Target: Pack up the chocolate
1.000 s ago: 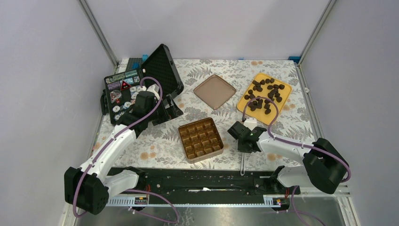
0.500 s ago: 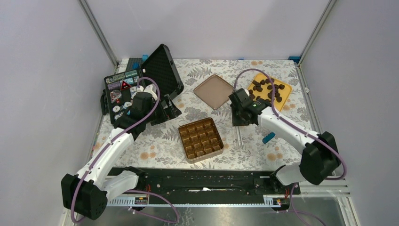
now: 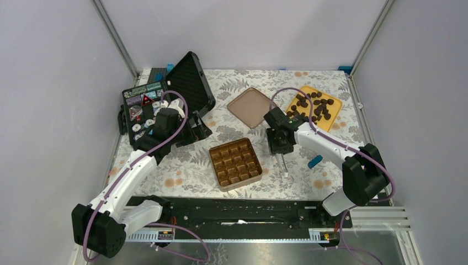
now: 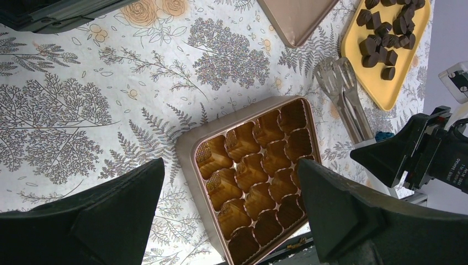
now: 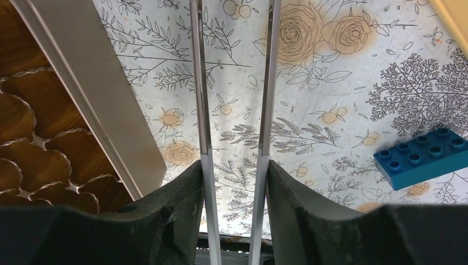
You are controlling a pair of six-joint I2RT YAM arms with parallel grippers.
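The chocolate (image 3: 313,105) (image 4: 386,38) lies as several dark pieces on a yellow tray (image 3: 337,105) (image 4: 381,91) at the back right. The golden tin (image 3: 235,163) (image 4: 254,165) (image 5: 99,94) stands with bare compartments at the centre front. My right gripper (image 3: 277,144) (image 5: 234,168) (image 4: 405,152) is part open around metal tongs (image 5: 201,83) (image 3: 284,168), one tong arm against each finger. The tong heads (image 4: 335,77) are near the tray's edge and carry nothing. My left gripper (image 4: 230,165) (image 3: 197,130) is open and holds nothing, left of the tin.
A flat brown lid (image 3: 251,106) (image 4: 295,16) lies behind the tin. An open black case (image 3: 160,105) with small items stands at the back left. A blue brick (image 3: 314,161) (image 5: 422,157) lies on the floral cloth right of the tongs.
My right arm carried the tongs from the front edge toward the yellow tray, then shifted slightly left. Its jaws and the tong arms have spread wider. The left arm barely moved.
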